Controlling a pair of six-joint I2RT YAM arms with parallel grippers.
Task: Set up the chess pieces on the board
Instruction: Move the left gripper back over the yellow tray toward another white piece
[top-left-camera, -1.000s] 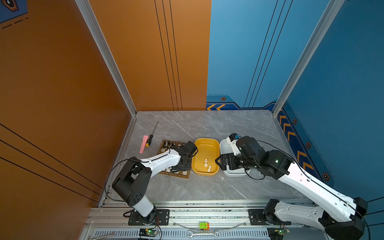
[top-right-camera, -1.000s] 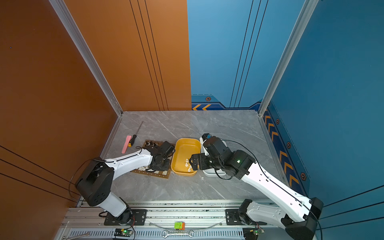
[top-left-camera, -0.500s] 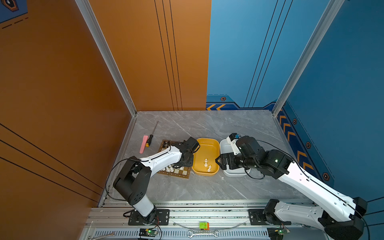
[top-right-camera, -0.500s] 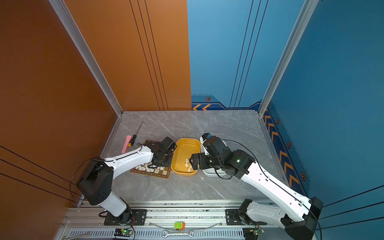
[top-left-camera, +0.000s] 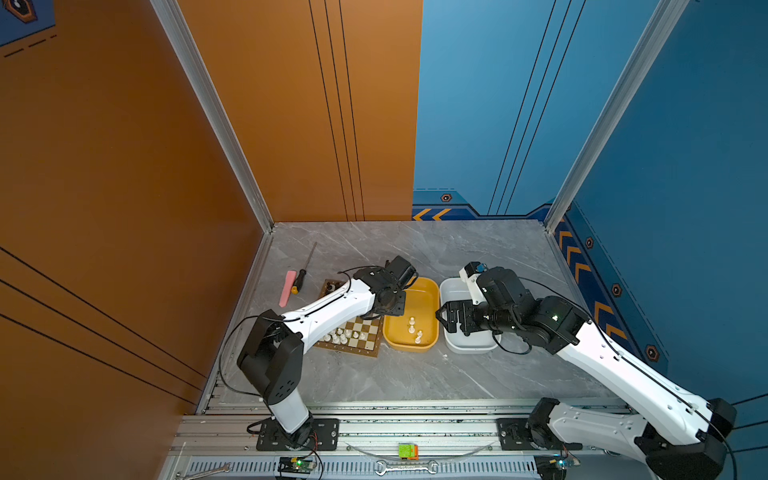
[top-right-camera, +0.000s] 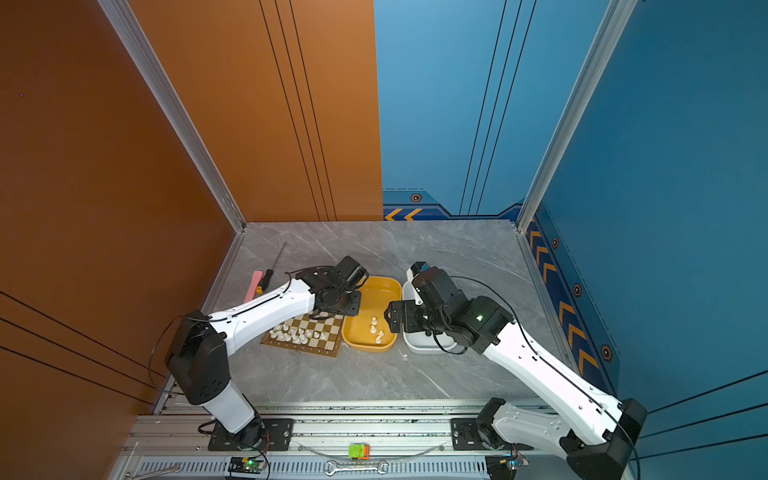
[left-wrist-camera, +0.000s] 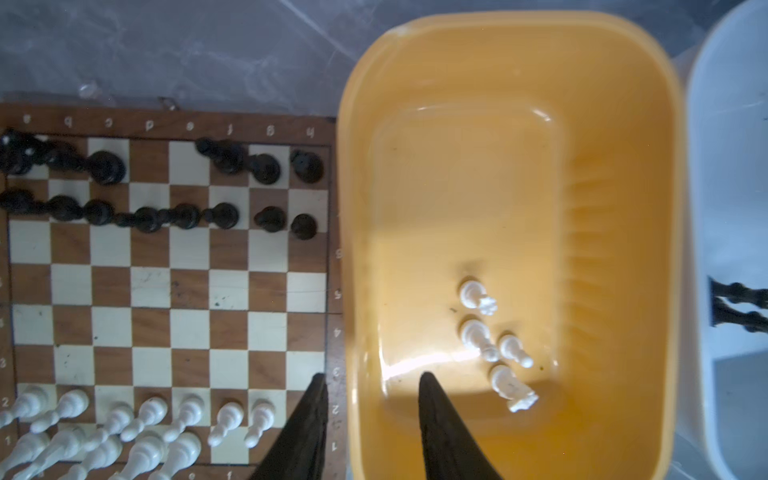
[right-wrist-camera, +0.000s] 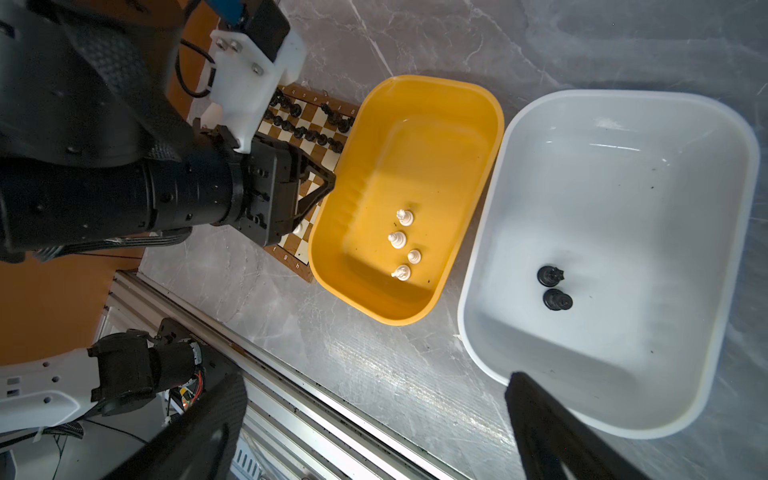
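The board (left-wrist-camera: 191, 286) lies left of the yellow tub (left-wrist-camera: 623, 124). Black chess pieces (left-wrist-camera: 145, 216) stand in its far two rows and white chess pieces (left-wrist-camera: 145, 419) stand along its near rows. Several white pieces (right-wrist-camera: 399, 239) remain in the yellow tub (top-left-camera: 409, 347). Two black pieces (right-wrist-camera: 552, 286) stand in the white tub (right-wrist-camera: 623, 99). My left gripper (left-wrist-camera: 372, 375) hangs open and empty, one finger over the board's rim and one over the yellow tub. My right gripper (right-wrist-camera: 374, 386) is wide open and empty, above the table beside the white tub's (top-left-camera: 469, 347) near end.
A pink-handled tool (top-left-camera: 286, 286) and a screwdriver (top-left-camera: 305, 266) lie on the grey table left of the board (top-left-camera: 353, 352). An aluminium rail (top-left-camera: 415, 409) runs along the table's front edge, and a wrench (top-left-camera: 405, 468) lies below it. The two tubs touch side by side.
My left gripper has lifted off the board's near rows and swung right to the yellow tub's edge, its jaws spreading wider. The right arm has stayed still.
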